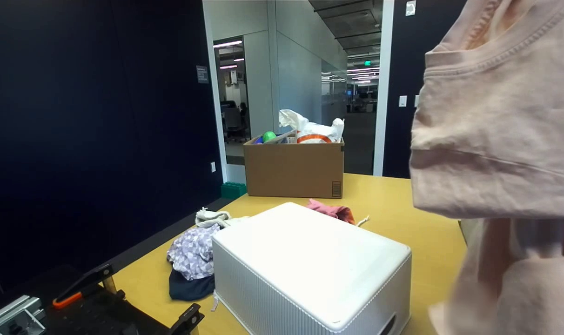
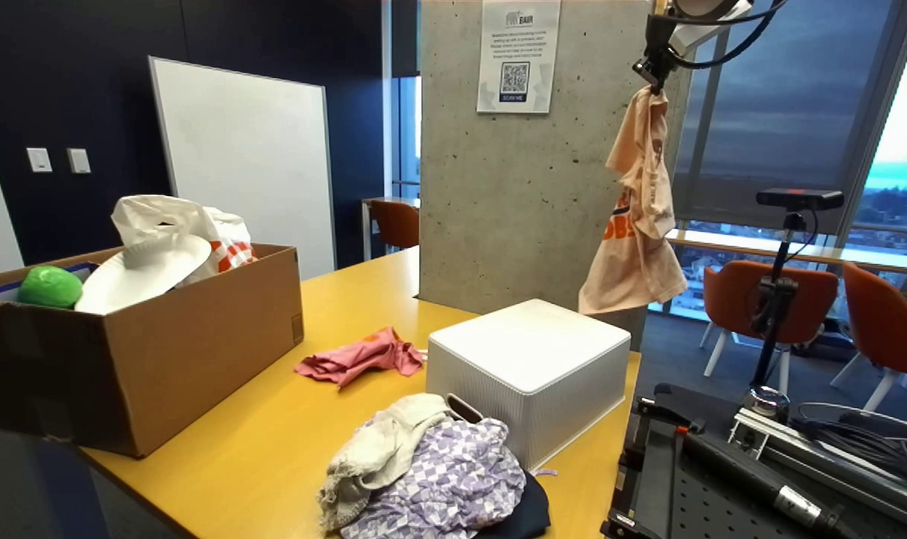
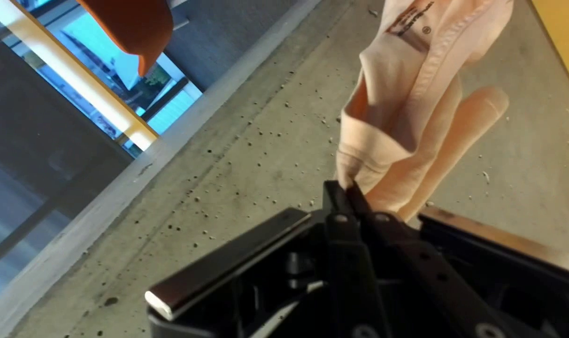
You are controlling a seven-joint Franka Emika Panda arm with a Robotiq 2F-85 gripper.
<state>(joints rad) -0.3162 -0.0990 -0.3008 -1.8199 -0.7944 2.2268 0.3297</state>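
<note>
My gripper (image 2: 654,87) is high above the table's edge, its fingertips (image 3: 349,187) shut on the neckline or hem edge of a peach-pink shirt. The shirt (image 2: 637,209) hangs down freely, with orange and dark print on it; it also shows large in an exterior view (image 1: 491,125) and in the wrist view (image 3: 397,94). Its lower end hangs near a white ribbed box (image 2: 528,348), flat face up, also in an exterior view (image 1: 314,260). Beside the box lie a purple-white checked cloth (image 2: 446,479), a cream cloth (image 2: 394,442), a navy cloth (image 2: 527,509) and a pink-red cloth (image 2: 364,355).
A cardboard box (image 2: 206,359) with a green ball, paper plate and white bags stands on the yellow table (image 2: 259,457). A concrete column (image 2: 513,209) rises behind the white box. A camera on a stand (image 2: 798,198) and orange chairs (image 2: 768,299) are beyond.
</note>
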